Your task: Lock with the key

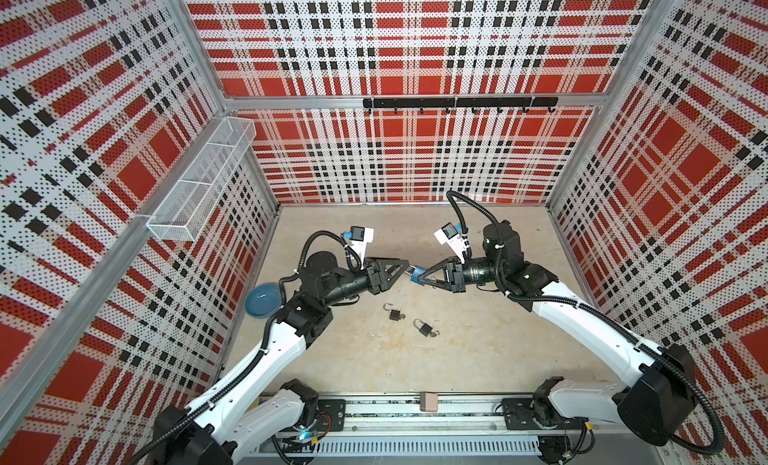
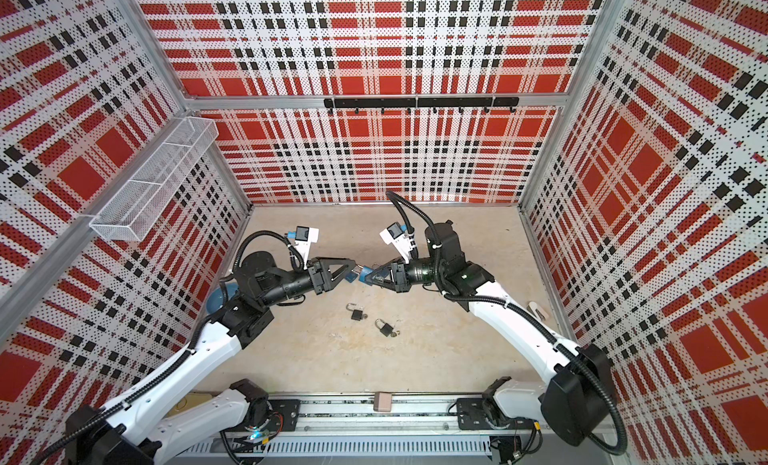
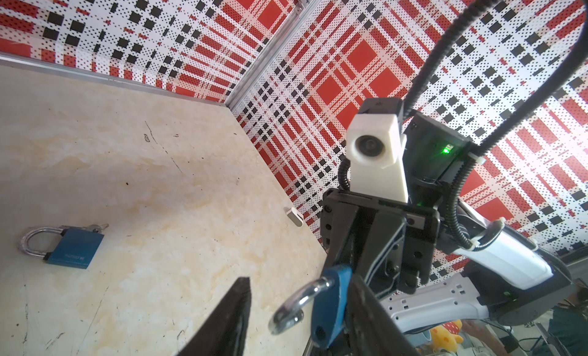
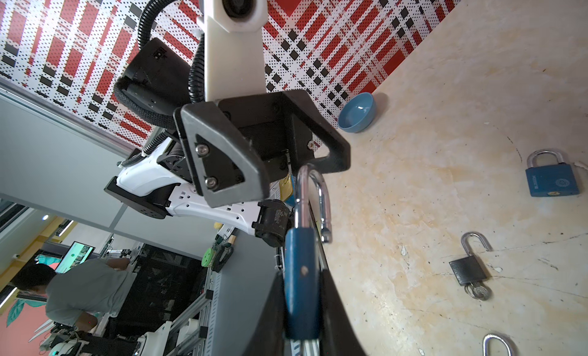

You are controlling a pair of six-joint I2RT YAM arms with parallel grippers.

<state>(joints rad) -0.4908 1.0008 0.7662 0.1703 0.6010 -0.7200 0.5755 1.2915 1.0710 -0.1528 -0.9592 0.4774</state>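
blue padlock (image 4: 301,252), base hidden inside right hand (image 4: 302,294)

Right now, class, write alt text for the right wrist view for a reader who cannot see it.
The right gripper clamps a blue padlock with its shackle open, the loop reaching between the spread jaws of the left gripper. On the table beyond lie a blue bowl, a closed blue padlock and an open black padlock.

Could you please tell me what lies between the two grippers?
The blue padlock: the right gripper is shut on its body, and its shackle reaches into the open left gripper, as the left wrist view shows.
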